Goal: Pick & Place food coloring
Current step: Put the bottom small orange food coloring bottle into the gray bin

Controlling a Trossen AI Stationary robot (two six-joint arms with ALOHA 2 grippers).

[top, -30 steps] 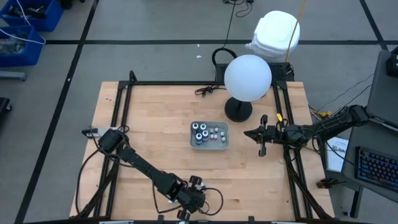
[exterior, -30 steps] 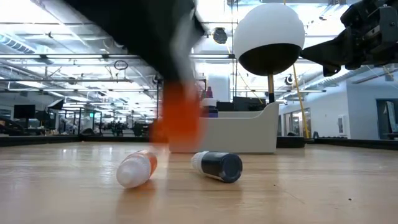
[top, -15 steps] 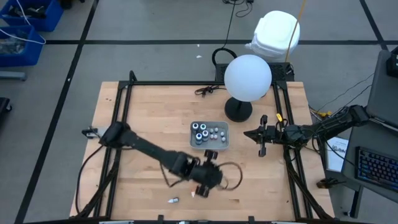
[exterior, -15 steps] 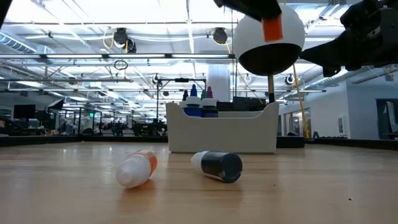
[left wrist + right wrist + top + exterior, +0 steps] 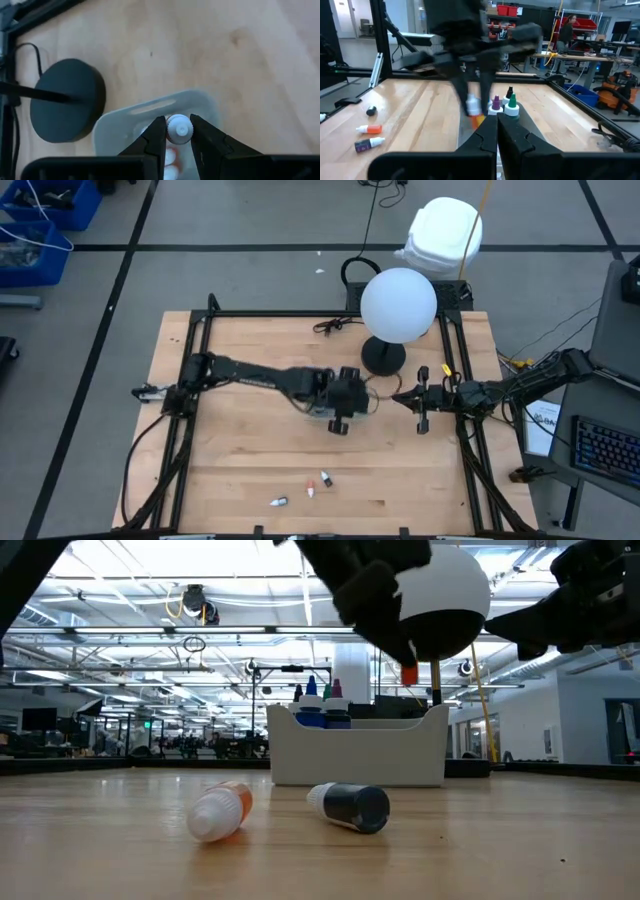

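My left gripper (image 5: 340,416) hangs over the grey tray (image 5: 360,755), shut on a small orange dropper bottle (image 5: 408,673) with a white cap (image 5: 179,129). The tray (image 5: 200,102) stands mid-table and holds several upright bottles (image 5: 512,107). Loose bottles lie on their sides near the table's front edge: an orange one (image 5: 220,812) and a dark one (image 5: 350,806); from above they show as small shapes (image 5: 323,478). My right gripper (image 5: 398,394) waits shut, level, to the right of the tray, with nothing between its fingers (image 5: 496,122). My left gripper pinches the bottle's white cap (image 5: 179,129) between its two fingertips. The fingers (image 5: 159,131) come slanting down from above and from the table's left. The orange body (image 5: 478,120) hangs below the fingers, lifted clear above the tray.
A lamp with a black round base (image 5: 383,357) and a white globe (image 5: 398,304) stands just behind the tray. A black frame rail (image 5: 190,370) runs along the table's sides. A black cable (image 5: 330,326) lies at the far edge.
My left gripper has swung from the table's near edge up and toward the far right, ending above the tray. The orange bottle has travelled with it, lifted clear of the table. The loose bottles at the front have stayed where they lay.
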